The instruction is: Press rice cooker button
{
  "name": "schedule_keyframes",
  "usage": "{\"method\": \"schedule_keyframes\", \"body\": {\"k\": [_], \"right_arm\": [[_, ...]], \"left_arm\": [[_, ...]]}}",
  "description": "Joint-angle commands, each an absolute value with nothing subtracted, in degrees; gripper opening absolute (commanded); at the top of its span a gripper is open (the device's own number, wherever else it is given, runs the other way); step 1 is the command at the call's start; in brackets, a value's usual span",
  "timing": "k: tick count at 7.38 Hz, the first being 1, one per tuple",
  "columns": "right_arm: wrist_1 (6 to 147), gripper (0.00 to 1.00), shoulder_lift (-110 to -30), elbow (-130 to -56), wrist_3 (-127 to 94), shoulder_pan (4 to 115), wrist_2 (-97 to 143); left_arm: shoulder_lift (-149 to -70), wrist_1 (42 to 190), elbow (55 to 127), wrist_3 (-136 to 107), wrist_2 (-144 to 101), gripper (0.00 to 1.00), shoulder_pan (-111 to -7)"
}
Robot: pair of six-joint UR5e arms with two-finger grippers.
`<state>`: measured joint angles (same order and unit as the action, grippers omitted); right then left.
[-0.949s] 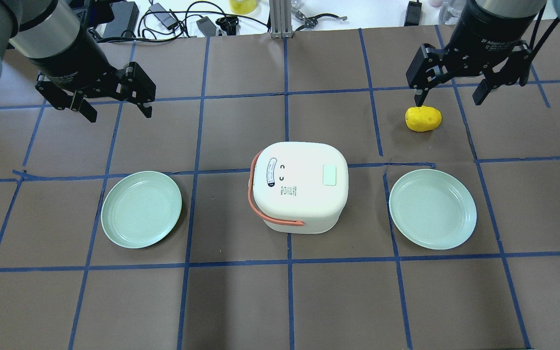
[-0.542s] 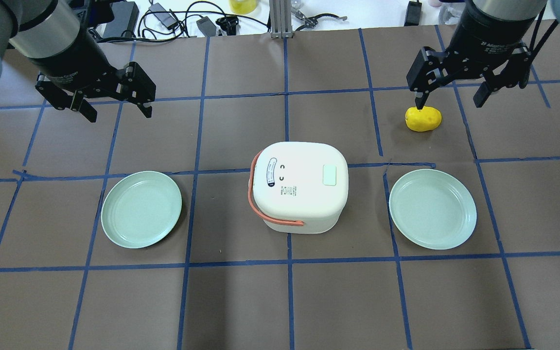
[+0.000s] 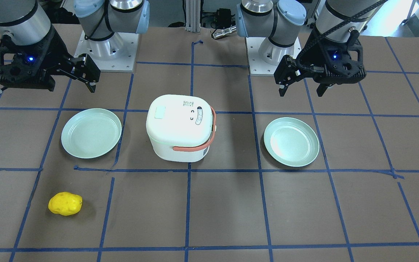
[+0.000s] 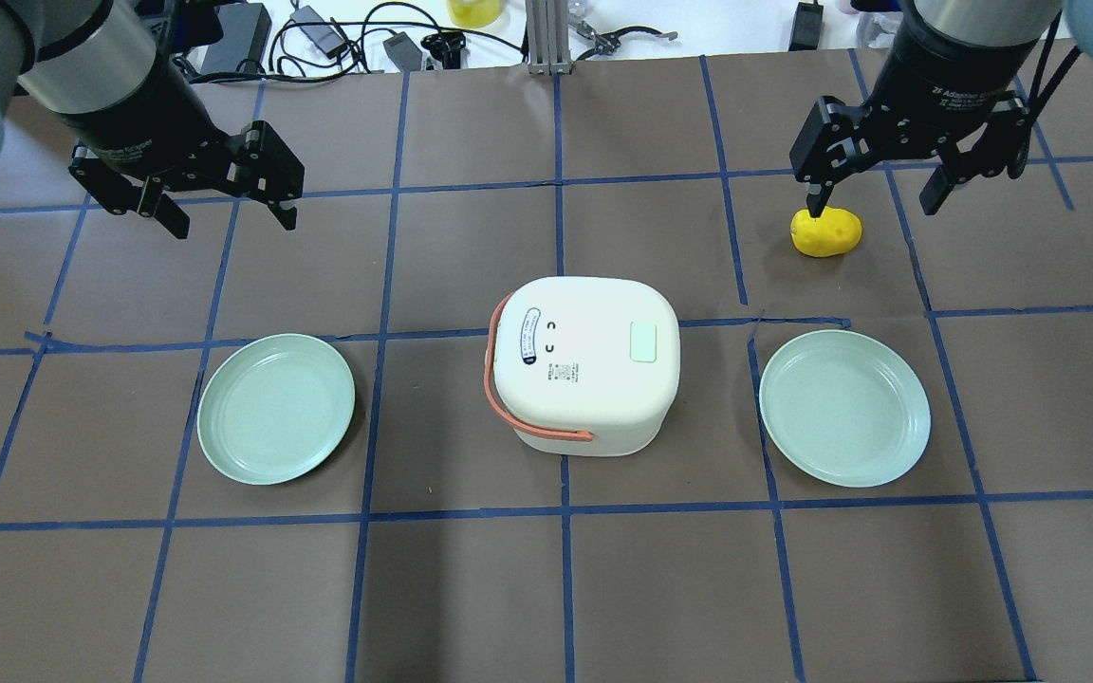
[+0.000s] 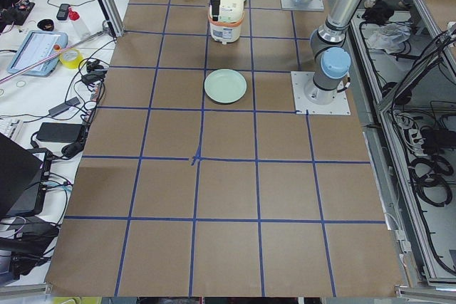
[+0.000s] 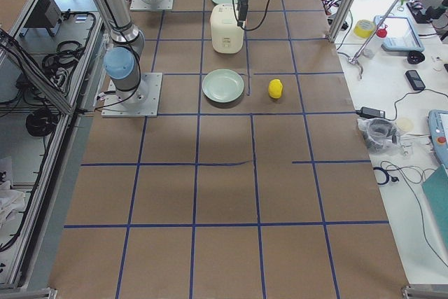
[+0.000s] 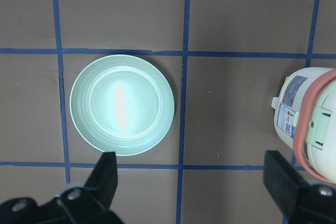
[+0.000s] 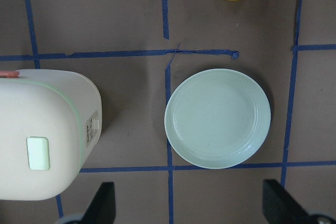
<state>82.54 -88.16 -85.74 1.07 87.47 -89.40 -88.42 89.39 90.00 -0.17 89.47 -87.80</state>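
Observation:
The white rice cooker (image 4: 584, 379) with a salmon handle stands at the table's centre. Its pale green button (image 4: 644, 341) sits on the lid near the edge facing my right arm; it also shows in the front view (image 3: 158, 113) and the right wrist view (image 8: 38, 153). My left gripper (image 4: 231, 223) is open and empty, high over the far left of the table. My right gripper (image 4: 873, 204) is open and empty, high over the far right, well away from the cooker. Nothing touches the button.
A pale green plate (image 4: 276, 408) lies left of the cooker and another (image 4: 844, 408) lies right of it. A yellow lumpy object (image 4: 826, 232) lies beyond the right plate. Cables and clutter (image 4: 338, 38) lie beyond the far edge.
My right gripper has shifted and turned very slightly. The left arm, the cooker and the plates have not moved.

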Motion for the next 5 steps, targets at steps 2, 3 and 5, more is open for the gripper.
{"method": "schedule_keyframes", "body": {"k": [2,3,5], "right_arm": [[83.49,0.45,-87.89,-88.32,-5.61,90.25,-84.57],[85.32,0.17,-87.80,-89.20,-6.15,91.22,-83.68],[87.61,0.00,-87.02,-91.57,-13.15,94.90,-80.43]], "left_arm": [[-88.42,89.38,90.00,-0.18,89.47,1.00,-87.80],[-88.42,89.38,90.00,-0.18,89.47,1.00,-87.80],[-88.42,89.38,90.00,-0.26,89.47,1.00,-87.80]]}}
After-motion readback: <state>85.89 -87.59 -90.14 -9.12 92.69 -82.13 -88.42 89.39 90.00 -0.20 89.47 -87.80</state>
